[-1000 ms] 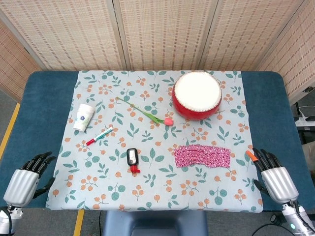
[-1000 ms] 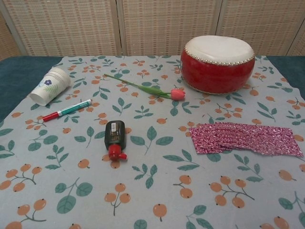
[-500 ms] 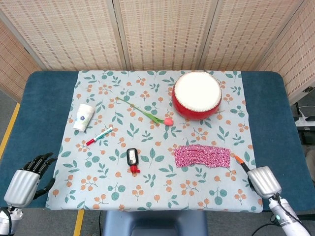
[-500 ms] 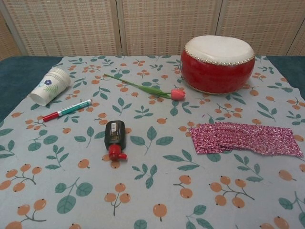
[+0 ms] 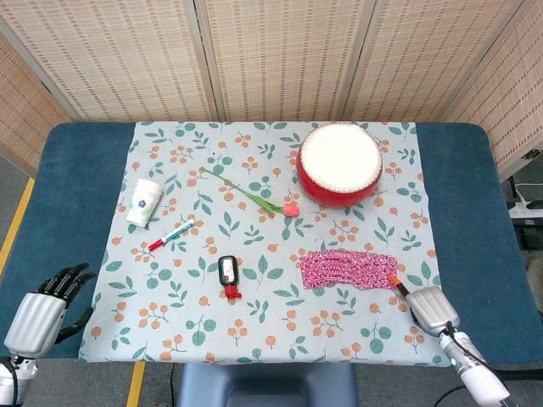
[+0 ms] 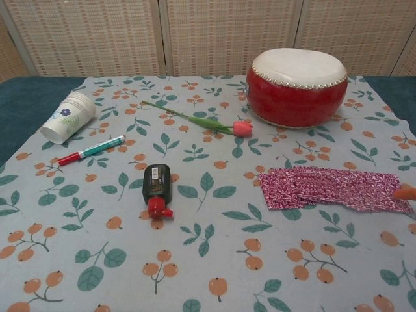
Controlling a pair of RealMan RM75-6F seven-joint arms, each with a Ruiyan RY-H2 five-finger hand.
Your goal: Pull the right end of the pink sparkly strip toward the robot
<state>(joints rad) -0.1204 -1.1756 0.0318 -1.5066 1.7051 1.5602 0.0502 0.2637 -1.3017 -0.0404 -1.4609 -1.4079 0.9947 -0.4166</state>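
Now the right hand (image 5: 428, 306), near the table's front right corner, touches an orange fingertip (image 6: 405, 192) to the strip (image 5: 349, 269)'s right end; its grip is unclear. Left hand (image 5: 42, 307) rests loosely open.

We get bright, even light in both views, no harsh glare anywhere. Shadows are soft and short: the red drum (image 6: 297, 88) drops a faint one on the cloth (image 6: 195, 260) at its near base, and the small bottle (image 6: 156, 188) barely casts any. Head view is sharp across the desk (image 5: 59, 186). Chest view stays crisp up close, while the woven screen (image 6: 214, 32) at the far side looks slightly softer.
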